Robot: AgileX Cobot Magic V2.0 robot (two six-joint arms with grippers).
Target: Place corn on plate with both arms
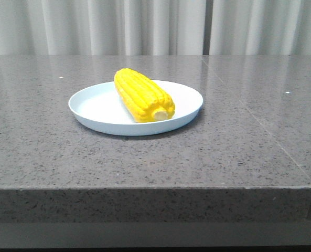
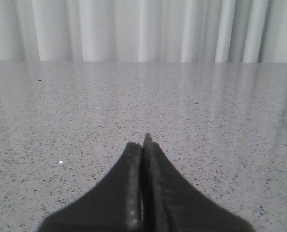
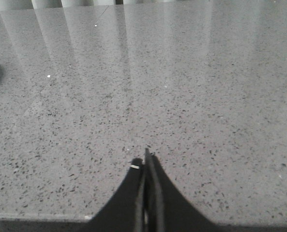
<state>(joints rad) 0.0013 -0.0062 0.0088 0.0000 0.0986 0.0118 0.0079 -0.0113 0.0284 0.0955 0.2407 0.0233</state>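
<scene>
Bright yellow corn, pale stub end

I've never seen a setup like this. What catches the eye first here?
The bright yellow corn cob, lying on a pale blue-white plate in the middle of the grey speckled table. Each wrist camera shows a black pincer, left and right, shut and empty over bare tabletop.

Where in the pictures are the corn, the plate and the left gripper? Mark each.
corn [image 1: 142,94]: front view, middle of the cob.
plate [image 1: 92,107]: front view, bare floor left of the cob.
left gripper [image 2: 144,145]: left wrist view, closed fingertips.
</scene>
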